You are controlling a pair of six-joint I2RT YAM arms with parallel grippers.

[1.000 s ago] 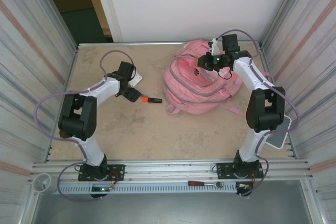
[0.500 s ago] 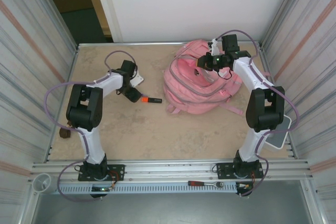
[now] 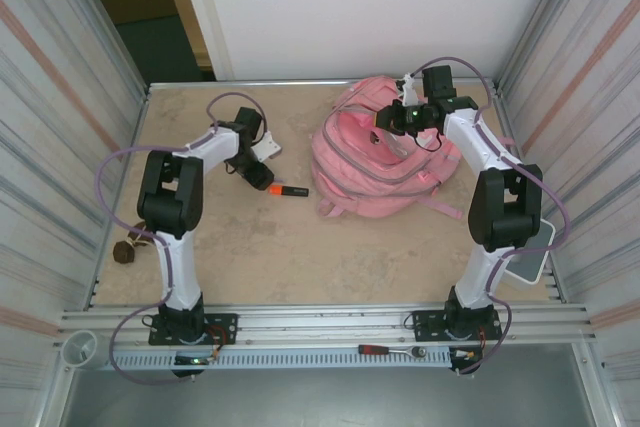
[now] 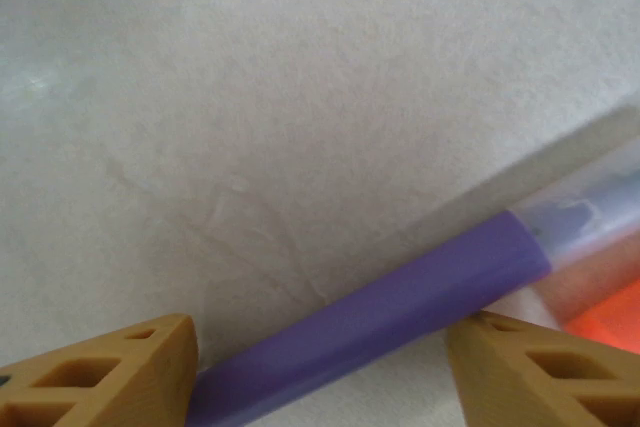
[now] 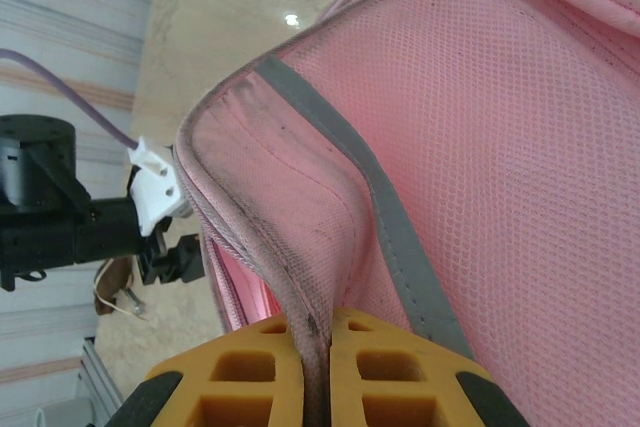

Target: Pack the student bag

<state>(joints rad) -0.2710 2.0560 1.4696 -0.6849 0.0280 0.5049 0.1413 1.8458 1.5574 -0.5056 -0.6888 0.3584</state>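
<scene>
Roughly, student bag [image 3: 360, 172] flat w/ long axis near-far

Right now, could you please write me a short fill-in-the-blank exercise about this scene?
1. The right tool is shut on the mesh edge of the ____ student bag.
2. A ____ pen lies between the left tool's open fingers.
3. Seen from above, the orange marker lies on the table to the ____ of the bag.
Missing words: pink; purple; left.
</scene>
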